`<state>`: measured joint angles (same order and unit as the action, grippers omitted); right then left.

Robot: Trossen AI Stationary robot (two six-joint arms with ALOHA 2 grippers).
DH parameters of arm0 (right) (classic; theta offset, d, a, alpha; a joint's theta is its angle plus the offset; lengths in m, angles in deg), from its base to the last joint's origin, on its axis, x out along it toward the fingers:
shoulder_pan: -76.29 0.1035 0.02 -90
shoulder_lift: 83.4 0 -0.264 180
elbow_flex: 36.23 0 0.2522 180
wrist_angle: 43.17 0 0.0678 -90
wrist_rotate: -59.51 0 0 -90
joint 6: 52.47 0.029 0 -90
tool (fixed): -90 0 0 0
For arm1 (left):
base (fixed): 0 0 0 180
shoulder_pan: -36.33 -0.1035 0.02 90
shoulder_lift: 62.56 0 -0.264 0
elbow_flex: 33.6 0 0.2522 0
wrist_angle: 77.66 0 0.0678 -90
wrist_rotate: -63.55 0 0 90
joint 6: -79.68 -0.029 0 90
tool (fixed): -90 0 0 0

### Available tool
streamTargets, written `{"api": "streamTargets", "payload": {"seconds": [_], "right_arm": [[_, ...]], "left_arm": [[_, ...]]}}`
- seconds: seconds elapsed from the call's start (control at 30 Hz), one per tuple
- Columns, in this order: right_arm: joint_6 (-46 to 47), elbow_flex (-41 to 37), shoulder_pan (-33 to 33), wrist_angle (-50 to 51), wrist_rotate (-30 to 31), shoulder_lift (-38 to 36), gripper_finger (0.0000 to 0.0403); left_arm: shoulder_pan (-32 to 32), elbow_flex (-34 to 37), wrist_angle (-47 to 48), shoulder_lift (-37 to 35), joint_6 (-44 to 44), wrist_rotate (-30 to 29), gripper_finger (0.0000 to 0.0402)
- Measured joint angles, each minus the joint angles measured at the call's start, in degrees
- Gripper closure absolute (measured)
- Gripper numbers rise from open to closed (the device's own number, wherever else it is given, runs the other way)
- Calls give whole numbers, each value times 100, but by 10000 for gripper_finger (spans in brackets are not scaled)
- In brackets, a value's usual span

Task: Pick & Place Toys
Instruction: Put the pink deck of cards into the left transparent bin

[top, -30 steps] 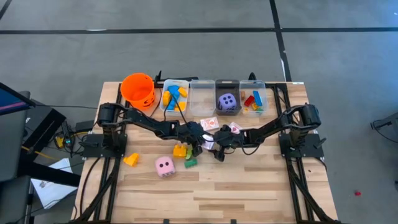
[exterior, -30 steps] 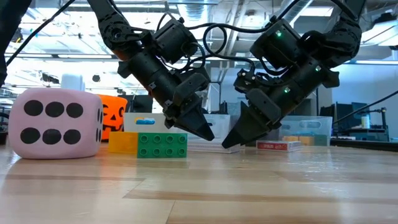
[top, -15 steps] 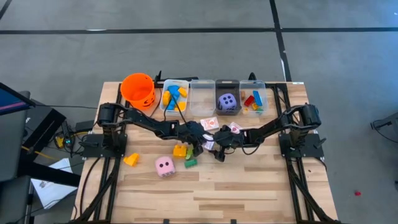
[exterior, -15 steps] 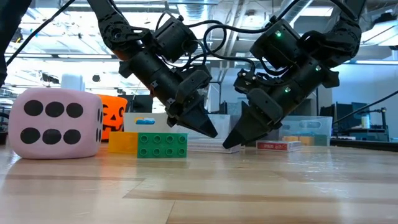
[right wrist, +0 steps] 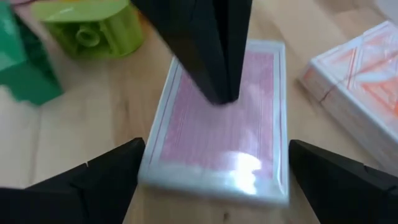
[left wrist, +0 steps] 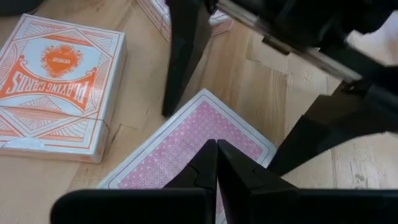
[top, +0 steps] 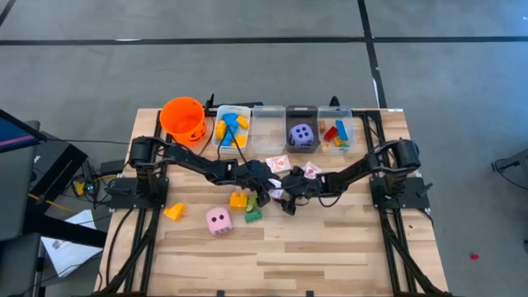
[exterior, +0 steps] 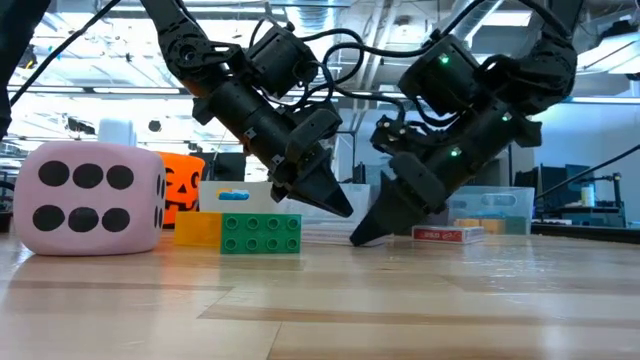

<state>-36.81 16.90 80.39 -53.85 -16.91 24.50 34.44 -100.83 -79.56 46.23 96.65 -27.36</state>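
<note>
The left gripper (left wrist: 216, 163) is being kept closed, its tips poised over a glossy pink-backed card pack (right wrist: 221, 124) lying flat at mid-table, while the right gripper (right wrist: 214, 165) is being held wide open astride that pack, gripping nothing. The pack is being flanked by an orange-printed playing-card box (left wrist: 56, 81) and green studded plastic blocks (right wrist: 93, 28).

The table (exterior: 420, 310) is pale planked wood with a soft sheen. A pink-backed card pack (right wrist: 221, 124) looks wrapped in glossy clear film; the orange-printed card box (left wrist: 53, 87) does too. Green blocks (exterior: 260, 233) are smooth plastic, and the fingers (left wrist: 202, 171) matt black
</note>
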Motion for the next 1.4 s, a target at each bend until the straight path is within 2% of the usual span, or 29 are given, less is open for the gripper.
{"api": "streamTargets", "payload": {"seconds": [0.13,0.27,0.4,0.57,0.7,0.9,1.03,1.13,1.27,1.4], "right_arm": [[49,243,67,10,283,298,10],[44,426,96,89,291,364,17],[41,499,60,199,244,325,42],[88,518,48,354,215,322,95],[197,531,48,540,209,318,99],[234,507,70,802,129,27,99],[237,459,65,1207,65,-464,98],[228,476,-15,1346,93,-959,98],[218,474,-163,1620,214,-1484,98],[212,495,-358,1732,291,-2088,98]], "left_arm": [[0,0,11,0,0,1,399],[0,0,20,-4,0,3,399],[0,0,31,-5,0,4,399],[-63,0,39,-9,-30,8,399],[-132,-5,120,-120,-20,21,399],[-246,-7,1213,-1110,-18,138,399],[-330,1,1937,-2095,-28,111,399],[-373,-4,2031,-2776,-179,52,399],[-324,-6,1897,-3458,-494,-404,399],[-236,14,1851,-3803,-797,-1062,399]]}}
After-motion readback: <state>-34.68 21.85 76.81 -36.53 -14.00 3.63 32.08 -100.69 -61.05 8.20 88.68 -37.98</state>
